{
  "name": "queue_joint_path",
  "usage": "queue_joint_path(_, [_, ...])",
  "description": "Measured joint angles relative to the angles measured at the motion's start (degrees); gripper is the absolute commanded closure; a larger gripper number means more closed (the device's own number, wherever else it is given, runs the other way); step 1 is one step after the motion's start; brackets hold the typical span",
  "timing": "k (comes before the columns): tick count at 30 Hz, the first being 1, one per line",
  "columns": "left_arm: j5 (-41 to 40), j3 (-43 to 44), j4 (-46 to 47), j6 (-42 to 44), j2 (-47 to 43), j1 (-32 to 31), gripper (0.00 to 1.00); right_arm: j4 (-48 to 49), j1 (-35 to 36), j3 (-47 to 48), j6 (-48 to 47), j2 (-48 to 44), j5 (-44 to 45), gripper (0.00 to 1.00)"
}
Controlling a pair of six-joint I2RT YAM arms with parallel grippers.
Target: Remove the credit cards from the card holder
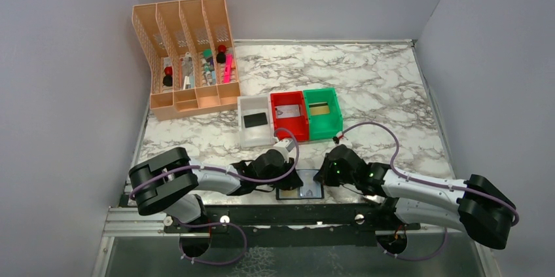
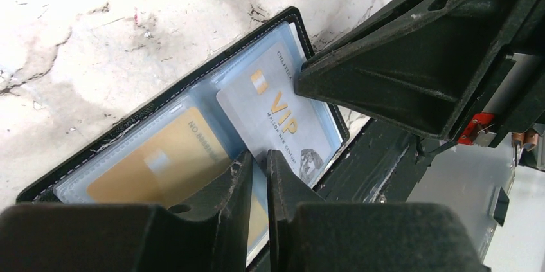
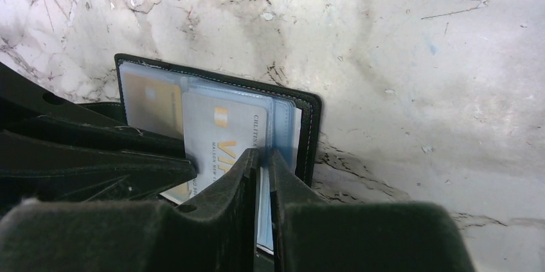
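Both sets of jaws are closed to a thin slit. The left gripper point(image 2: 259, 164) presses its tips on the card holder point(image 2: 138, 116) at the seam between the two pockets. The right gripper point(image 3: 263, 159) sits at the outer edge of the VIP card point(image 2: 276, 117). I cannot tell whether that card's edge, or a pocket leaf, is actually pinched in the slit.

The card holder lies open and flat on the marble table point(image 2: 96, 40). In the overhead view it is at the bottom centre of the frame, right at the near edge between the two arms. The VIP card lies square in its pocket. A gold card point(image 2: 160, 169) sits fully seated in the neighbouring pocket.

The step in hand looks like drawing the VIP card free. To do it well:
- Keep the left tips bearing down on the seam, so the holder neither slides nor folds.
- Pull the card along its own plane, straight out of the pocket mouth, because lifting would drag the holder up with it.
- Make sure the pinch takes the card alone, not the glossy leaf.
- Watch the table edge, as the holder could tip off it.

The gold card is next.
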Motion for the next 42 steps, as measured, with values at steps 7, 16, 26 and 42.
queue_joint_path(7, [0.02,-0.07,0.28,-0.63,0.02,0.07,1.00,0.22,-0.13,-0.22,-0.17,-0.55,-0.37,0.84])
queue_joint_path(16, [0.00,-2.40,2.21,-0.87,-2.23,0.55,1.00,-2.05,-0.11,-0.20,-2.01,-2.71,-0.83,0.81])
queue_joint_path(26, [0.02,-3.06,2.36,-0.87,-2.80,0.66,1.00,2.23,-0.11,-0.13,-7.54,-5.97,-8.26,0.77])
queue_joint_path(42, [-0.35,-3.06,-4.02,0.87,-7.58,2.08,1.00,3.85,-0.11,1.90,-3.58,5.01,-6.62,0.77])
